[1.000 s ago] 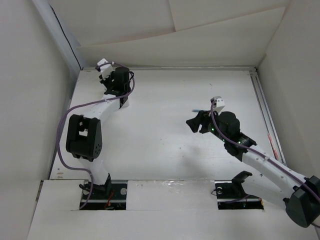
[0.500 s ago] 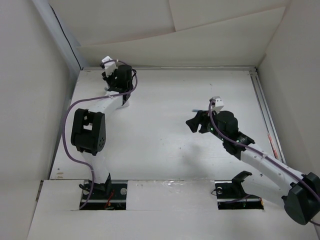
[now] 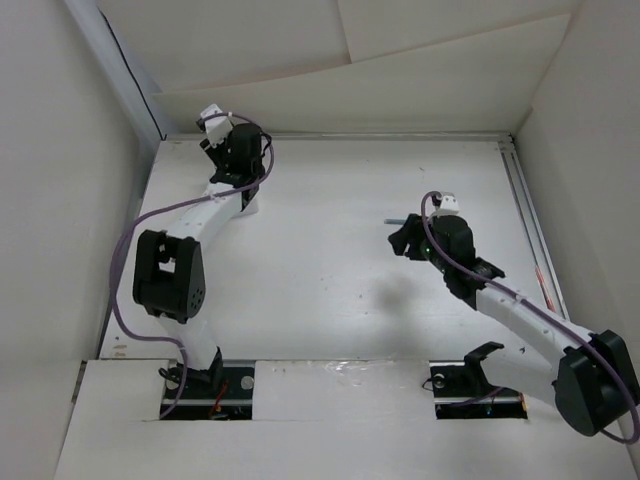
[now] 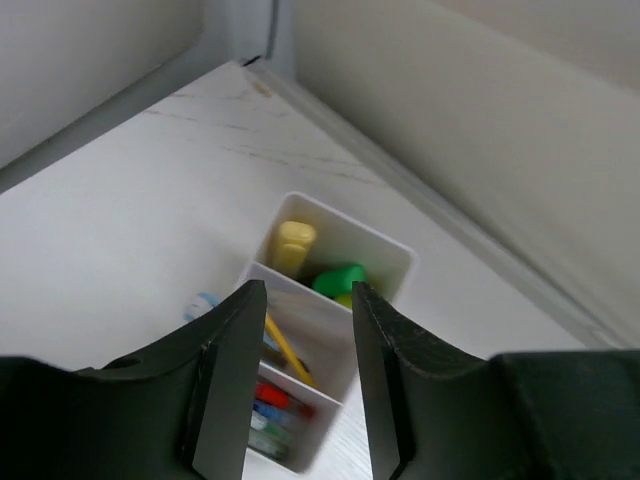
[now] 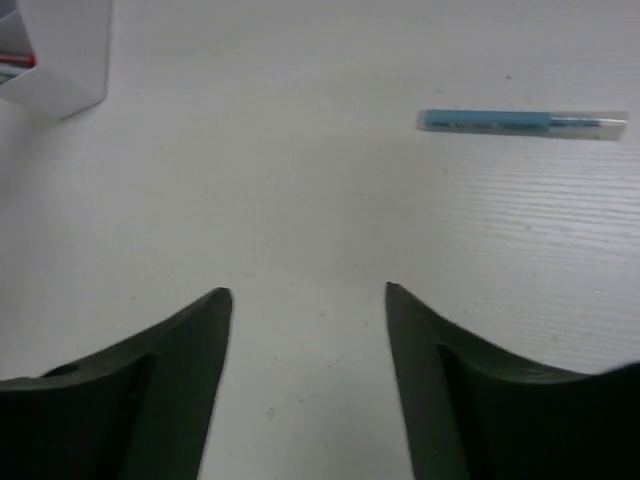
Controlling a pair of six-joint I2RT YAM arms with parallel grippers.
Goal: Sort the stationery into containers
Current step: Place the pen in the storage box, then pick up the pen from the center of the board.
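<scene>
My left arm [image 3: 200, 215] reaches toward the far left, its elbow folded back near the base and the wrist tipped downward. My left gripper [image 4: 305, 300] holds its jaws slightly parted with nothing between them. My right arm [image 3: 515, 310] stretches diagonally inward. My right gripper [image 5: 307, 292] points down, jaws spread wide and empty.

White table [image 3: 330, 300], plain white walls [image 3: 60, 200] around.

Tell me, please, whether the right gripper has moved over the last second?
Yes. In the top view the right gripper has shifted slightly to the right, toward the rail on that side, and a little away from the arm bases.
</scene>
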